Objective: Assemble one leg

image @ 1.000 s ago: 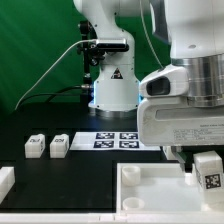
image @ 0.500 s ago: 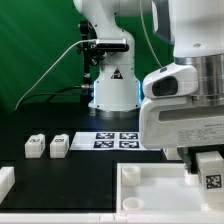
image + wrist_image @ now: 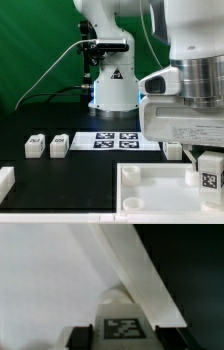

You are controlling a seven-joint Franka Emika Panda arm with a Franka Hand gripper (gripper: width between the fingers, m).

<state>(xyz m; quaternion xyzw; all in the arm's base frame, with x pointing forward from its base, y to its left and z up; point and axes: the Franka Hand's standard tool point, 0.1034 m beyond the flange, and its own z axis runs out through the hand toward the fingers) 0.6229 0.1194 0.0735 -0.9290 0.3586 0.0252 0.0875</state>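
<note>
My gripper (image 3: 208,178) is shut on a leg (image 3: 209,170), a small white post with a black-and-white tag, and holds it upright over the right side of the large white tray (image 3: 150,190). In the wrist view the leg (image 3: 124,325) sits between my two dark fingers (image 3: 80,336), its tip close to the tray's raised rim (image 3: 140,274). Two more legs (image 3: 35,147) (image 3: 59,146) lie on the black table at the exterior view's left.
The marker board (image 3: 122,140) lies in front of the robot base (image 3: 112,85). A white part (image 3: 5,181) shows at the exterior view's left edge. Another small white piece (image 3: 173,150) shows behind my gripper.
My gripper with the leg has turned slightly over the tray's right side. Nothing else has moved.
</note>
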